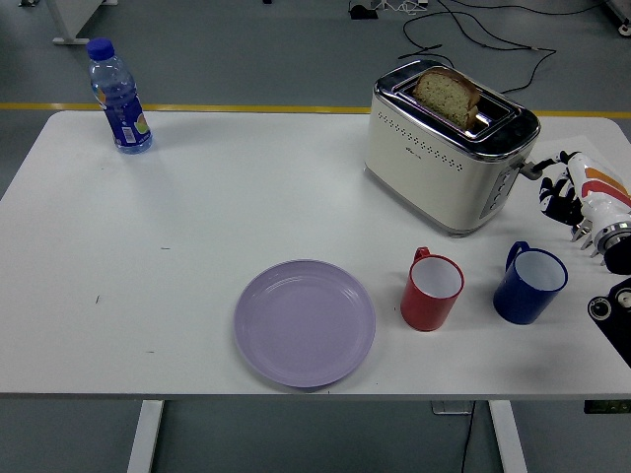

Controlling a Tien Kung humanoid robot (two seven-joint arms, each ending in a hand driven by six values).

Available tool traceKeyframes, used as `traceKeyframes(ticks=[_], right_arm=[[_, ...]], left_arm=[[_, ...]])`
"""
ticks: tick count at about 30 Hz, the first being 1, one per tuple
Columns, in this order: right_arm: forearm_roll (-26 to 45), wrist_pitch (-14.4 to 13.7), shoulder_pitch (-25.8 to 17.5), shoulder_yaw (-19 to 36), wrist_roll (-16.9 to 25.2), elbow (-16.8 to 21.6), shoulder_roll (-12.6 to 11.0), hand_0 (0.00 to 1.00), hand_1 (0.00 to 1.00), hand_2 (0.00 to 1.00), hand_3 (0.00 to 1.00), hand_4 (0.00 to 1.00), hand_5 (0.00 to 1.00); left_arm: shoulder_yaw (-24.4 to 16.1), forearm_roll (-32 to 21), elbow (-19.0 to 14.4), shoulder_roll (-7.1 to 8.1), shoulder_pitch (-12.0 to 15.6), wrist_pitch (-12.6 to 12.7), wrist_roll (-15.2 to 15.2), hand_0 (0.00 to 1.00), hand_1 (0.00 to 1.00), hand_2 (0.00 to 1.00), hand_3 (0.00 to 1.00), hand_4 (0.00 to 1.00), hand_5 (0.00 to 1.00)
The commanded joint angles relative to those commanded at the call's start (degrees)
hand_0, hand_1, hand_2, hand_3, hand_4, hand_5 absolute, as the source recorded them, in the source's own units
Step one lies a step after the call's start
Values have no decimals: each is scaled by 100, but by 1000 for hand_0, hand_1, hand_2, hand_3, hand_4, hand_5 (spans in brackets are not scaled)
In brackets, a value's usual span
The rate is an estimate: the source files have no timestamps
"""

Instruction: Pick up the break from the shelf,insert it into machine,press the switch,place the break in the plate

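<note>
A slice of brown bread (446,94) stands in the slot of the cream and chrome toaster (434,168) at the back right, its top sticking out. The toaster's lever (530,168) juts from its right end. My right hand (557,192) hovers just right of that lever, close to it, fingers mostly curled and holding nothing. A lilac plate (305,322) lies bare near the front edge, left of centre. No shelf is in view.
A red mug (431,290) and a blue mug (529,284) stand in front of the toaster, between it and the table's near edge. A blue water bottle (118,97) stands at the far left corner.
</note>
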Motion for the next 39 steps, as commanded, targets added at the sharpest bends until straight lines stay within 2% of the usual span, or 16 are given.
traceKeyframes(ticks=[27,39], right_arm=[[-59,-67,66,-204,27,-643,255,187,149,250,623,406,2],[-272,-31,34,32,-116,-625,188,187,149,250,623,407,2]], left_arm=[[-51,95,0,-9,32,-5,28,681,611,661,680,422,998],[18,9,0,5,3,-2,13,681,611,660,680,422,998]])
